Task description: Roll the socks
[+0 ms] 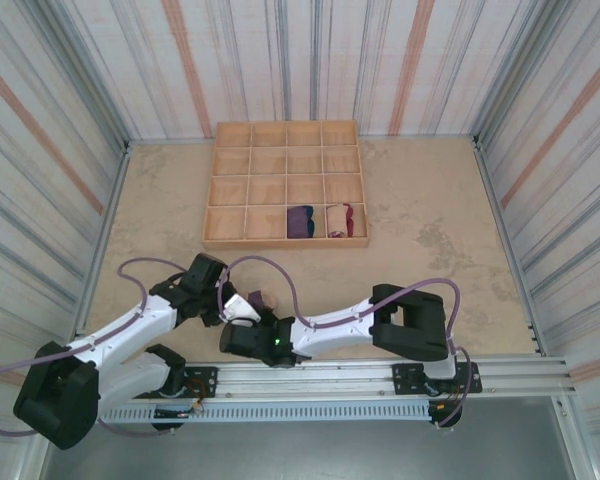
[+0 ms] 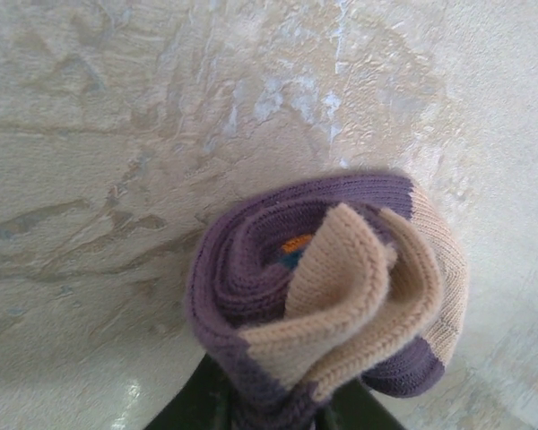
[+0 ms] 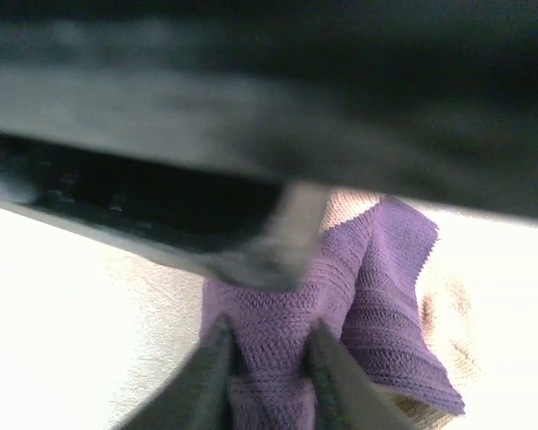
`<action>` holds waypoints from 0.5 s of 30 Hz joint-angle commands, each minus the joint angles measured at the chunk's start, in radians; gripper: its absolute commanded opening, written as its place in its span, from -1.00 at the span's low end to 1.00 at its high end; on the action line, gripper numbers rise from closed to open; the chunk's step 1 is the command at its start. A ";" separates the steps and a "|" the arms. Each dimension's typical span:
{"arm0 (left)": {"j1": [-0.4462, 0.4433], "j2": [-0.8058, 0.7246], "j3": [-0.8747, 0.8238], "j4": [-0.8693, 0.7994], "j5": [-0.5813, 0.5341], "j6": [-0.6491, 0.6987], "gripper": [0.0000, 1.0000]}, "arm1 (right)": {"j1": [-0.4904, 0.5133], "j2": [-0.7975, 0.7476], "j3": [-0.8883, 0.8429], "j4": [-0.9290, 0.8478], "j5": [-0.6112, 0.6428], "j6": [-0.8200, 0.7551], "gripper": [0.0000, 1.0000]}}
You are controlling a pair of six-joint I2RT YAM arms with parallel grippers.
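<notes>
Rolled purple-and-tan sock [image 2: 327, 296] over the table [image 2: 99, 134] between the gripper tips, left gripper [image 2: 267, 414] narrow, pinching its lower edge, right gripper [image 3: 264, 381] narrow, clamped on its purple fabric.

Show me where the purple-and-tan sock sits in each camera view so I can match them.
Top external: purple-and-tan sock near the front edge, left of centre.
Left wrist: the sock is a rolled spiral, lower centre-right.
Right wrist: the sock is purple fabric, lower centre.
Shared landmark: the beige mottled tabletop beneath it.

Blurred dark bar [image 3: 251, 134] over sock [image 3: 341, 296]
</notes>
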 commanded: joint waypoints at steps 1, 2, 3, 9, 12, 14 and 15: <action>-0.007 -0.001 -0.013 -0.051 0.020 0.005 -0.42 | -0.040 0.044 -0.045 -0.053 -0.039 0.048 -0.89; -0.007 -0.009 -0.015 -0.053 0.019 0.006 -0.32 | -0.053 0.036 -0.063 -0.041 -0.064 0.059 -1.00; -0.008 -0.018 -0.016 -0.053 0.018 0.006 -0.24 | -0.065 0.028 -0.082 -0.024 -0.093 0.065 -1.00; -0.005 -0.062 -0.012 -0.061 0.022 0.015 0.13 | -0.136 -0.021 -0.199 0.091 -0.258 0.096 -1.00; -0.005 -0.075 -0.015 -0.051 0.032 0.015 0.22 | -0.170 -0.023 -0.234 0.132 -0.337 0.107 -1.00; -0.005 -0.083 -0.022 -0.044 0.036 0.007 0.30 | -0.184 -0.025 -0.258 0.158 -0.363 0.113 -1.00; -0.005 -0.085 -0.021 -0.047 0.035 0.007 0.33 | -0.188 -0.027 -0.264 0.163 -0.368 0.116 -1.00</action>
